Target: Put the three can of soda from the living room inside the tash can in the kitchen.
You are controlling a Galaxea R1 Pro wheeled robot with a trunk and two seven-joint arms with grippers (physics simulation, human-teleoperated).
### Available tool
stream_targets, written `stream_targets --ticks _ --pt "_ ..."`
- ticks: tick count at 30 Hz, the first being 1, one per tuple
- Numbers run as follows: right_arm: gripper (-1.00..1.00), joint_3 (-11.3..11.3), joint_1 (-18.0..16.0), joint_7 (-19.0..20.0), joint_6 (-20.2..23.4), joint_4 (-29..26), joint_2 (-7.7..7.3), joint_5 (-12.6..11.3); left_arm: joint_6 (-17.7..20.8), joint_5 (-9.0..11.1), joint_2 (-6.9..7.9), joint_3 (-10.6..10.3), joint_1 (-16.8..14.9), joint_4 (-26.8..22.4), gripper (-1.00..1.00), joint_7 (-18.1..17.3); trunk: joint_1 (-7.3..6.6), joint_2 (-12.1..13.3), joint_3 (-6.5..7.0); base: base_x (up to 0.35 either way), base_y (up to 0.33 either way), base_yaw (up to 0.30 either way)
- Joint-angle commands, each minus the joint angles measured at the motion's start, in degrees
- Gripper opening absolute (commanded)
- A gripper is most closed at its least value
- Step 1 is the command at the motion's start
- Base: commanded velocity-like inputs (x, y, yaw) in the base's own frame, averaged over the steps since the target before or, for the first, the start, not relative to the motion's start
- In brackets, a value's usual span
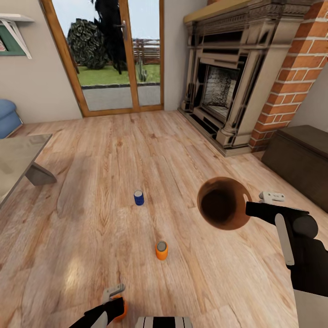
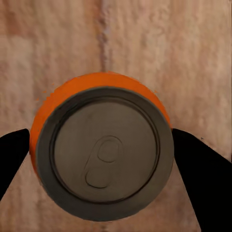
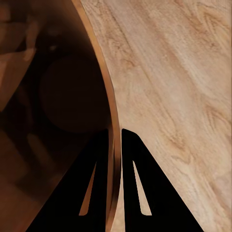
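Claws: left (image 2: 101, 154) spread around orange can (image 2: 104, 145), right (image 3: 115, 140) pinching trash can rim (image 3: 112, 111).

Three soda cans (image 1: 139, 197) (two orange); one bin (image 1: 224, 202)

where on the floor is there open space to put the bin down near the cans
Bare planks lie between the blue can and the glass doors, and between the standing orange can and the fireplace. It is tighter by the left hand around its orange can, and under the bin gripped by the right hand.
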Motion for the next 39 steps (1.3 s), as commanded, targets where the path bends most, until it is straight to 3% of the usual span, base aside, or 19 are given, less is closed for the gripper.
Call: stream_targets --ticks 1,26,32,39 --pt "-1.0 0.0 -0.03 0.39 0.02 -0.06 0.0 -0.98 -0.07 -0.06 0.02 -0.02 0.02 0.0 -1.0 0.02 -0.03 0.01 0.24 0.0 0.0 0.0" --pt "-1.0 0.01 0.23 0.37 0.02 0.19 0.02 -0.83 -0.14 -0.12 0.3 -0.48 0.16 -1.29 -1.0 -0.78 -0.68 0.35 5.77 0.0 0.0 0.0" --pt "-1.0 0.0 0.23 0.31 0.02 0.7 -0.11 -0.51 1.97 -0.06 0.42 -0.58 0.22 -9.25 -1.0 -0.81 -0.83 0.43 7.1 0.0 0.0 0.0" --pt "-1.0 0.17 0.23 0.3 0.02 1.95 -0.11 -0.32 10.48 -0.12 0.65 -0.33 0.67 -23.9 -1.0 -0.53 -1.01 0.52 8.65 0.0 0.0 0.0"
